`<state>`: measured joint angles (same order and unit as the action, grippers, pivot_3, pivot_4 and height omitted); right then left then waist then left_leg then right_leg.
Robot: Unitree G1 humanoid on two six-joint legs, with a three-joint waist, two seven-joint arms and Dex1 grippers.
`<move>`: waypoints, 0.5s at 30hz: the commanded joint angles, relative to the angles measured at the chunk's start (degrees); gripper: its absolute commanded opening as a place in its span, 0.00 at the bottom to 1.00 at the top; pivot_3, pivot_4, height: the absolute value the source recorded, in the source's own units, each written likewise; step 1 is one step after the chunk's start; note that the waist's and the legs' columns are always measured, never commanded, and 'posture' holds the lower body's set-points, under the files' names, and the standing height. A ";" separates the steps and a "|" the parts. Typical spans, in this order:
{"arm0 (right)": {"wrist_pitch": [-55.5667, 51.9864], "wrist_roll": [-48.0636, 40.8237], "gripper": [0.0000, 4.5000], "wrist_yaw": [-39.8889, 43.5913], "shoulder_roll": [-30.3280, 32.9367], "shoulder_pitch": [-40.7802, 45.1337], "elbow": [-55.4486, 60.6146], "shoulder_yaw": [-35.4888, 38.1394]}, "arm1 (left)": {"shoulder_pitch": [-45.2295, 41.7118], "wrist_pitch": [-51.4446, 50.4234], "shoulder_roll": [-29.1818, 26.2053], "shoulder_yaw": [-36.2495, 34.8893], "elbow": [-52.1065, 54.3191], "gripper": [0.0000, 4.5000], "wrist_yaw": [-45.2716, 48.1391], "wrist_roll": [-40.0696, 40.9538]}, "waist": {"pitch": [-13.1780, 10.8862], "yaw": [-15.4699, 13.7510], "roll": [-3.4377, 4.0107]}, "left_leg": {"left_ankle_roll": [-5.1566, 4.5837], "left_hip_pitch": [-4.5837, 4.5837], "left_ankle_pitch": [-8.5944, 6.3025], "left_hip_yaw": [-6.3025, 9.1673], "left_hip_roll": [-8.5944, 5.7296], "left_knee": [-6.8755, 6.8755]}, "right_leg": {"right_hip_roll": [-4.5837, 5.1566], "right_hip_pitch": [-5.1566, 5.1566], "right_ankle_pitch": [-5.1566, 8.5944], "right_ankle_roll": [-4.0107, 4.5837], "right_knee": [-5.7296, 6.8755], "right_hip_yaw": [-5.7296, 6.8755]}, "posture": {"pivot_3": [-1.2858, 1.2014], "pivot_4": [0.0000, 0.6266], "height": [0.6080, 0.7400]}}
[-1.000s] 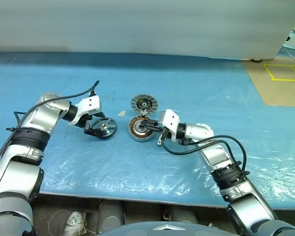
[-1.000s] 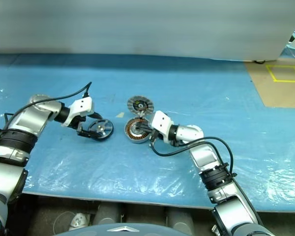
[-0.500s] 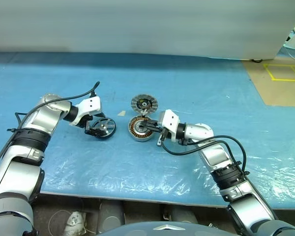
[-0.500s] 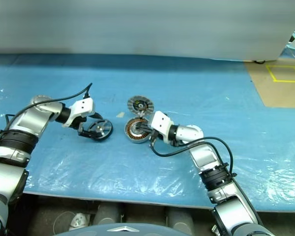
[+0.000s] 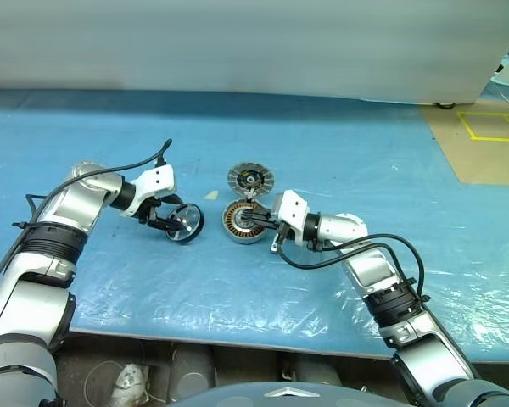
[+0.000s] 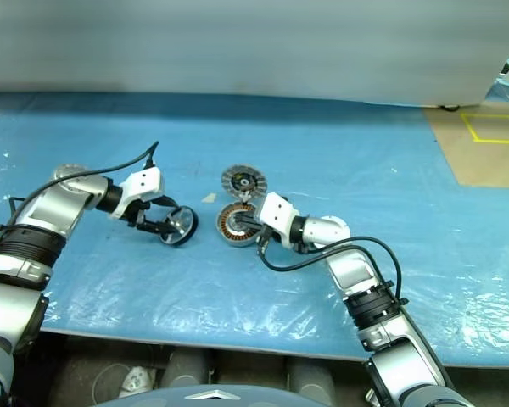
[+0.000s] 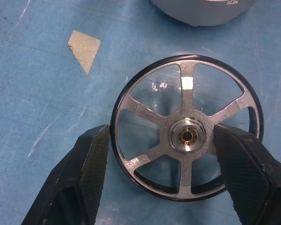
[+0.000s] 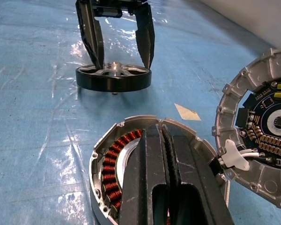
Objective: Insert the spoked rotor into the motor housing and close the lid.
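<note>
Centre of the frame, right hand (image 5: 256, 222) is pinched together on the housing (image 5: 241, 222), steadying it on the blue counter (image 5: 339, 161). Left of it, left hand (image 5: 175, 220) grips the rotor (image 5: 185, 224), fingers (image 7: 84, 173) apart, one outside the rim, one by the hub. Lid (image 5: 249, 180) sits just behind the housing. Step, judged: holding up the rotor; next needs aligning over the housing. No readable writing.

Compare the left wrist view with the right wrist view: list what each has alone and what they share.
Left wrist view alone: the spoked rotor's face, spokes and hub, seen straight on.

Right wrist view alone: the right claw shut over the motor housing with its copper windings, and the lid beside it.

Both: the spoked rotor, the left claw gripping it, a tan scrap and the blue mat.
</note>
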<state>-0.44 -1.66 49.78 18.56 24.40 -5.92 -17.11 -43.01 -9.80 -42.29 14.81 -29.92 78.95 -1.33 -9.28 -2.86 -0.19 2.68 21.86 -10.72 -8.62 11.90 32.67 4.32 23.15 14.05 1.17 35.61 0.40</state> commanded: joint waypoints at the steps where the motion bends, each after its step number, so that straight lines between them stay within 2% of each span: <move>1: 0.35 -0.24 0.00 -0.14 0.01 -0.14 0.67 -0.04 | -0.89 -0.69 0.26 -1.38 -0.37 0.69 -1.06 0.49 | 0.00 -0.01 0.00 | 0.00 0.00 0.00 0.00 0.00 0.00 | 0.00 0.00 0.00 0.00 0.01 0.00 | 0.52 0.24 1.00; 13: 0.52 0.14 0.00 -0.26 -0.31 0.13 0.05 -0.12 | -0.17 -6.47 -0.05 -1.80 2.35 0.69 -0.29 2.16 | 0.00 0.00 0.00 | 0.00 0.01 0.00 0.00 0.01 0.02 | 0.00 0.00 0.00 0.00 0.00 0.00 | 0.52 0.24 1.00; 15: 0.65 0.24 0.00 -0.28 -0.34 0.20 -0.14 -0.13 | -0.24 -6.55 -0.05 -1.89 2.35 0.86 -0.56 2.15 | 0.00 0.00 0.00 | 0.00 0.01 0.00 0.00 0.01 0.02 | 0.00 0.00 0.00 0.00 0.00 0.00 | 0.52 0.24 1.00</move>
<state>-0.44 -1.16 49.75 18.40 24.23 -6.52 -17.19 -43.00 -16.25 -41.91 14.05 -28.80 78.48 0.10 -9.29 -2.86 -0.19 2.68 21.87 -10.72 -8.62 11.91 32.69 4.32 23.16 14.06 1.17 35.61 0.40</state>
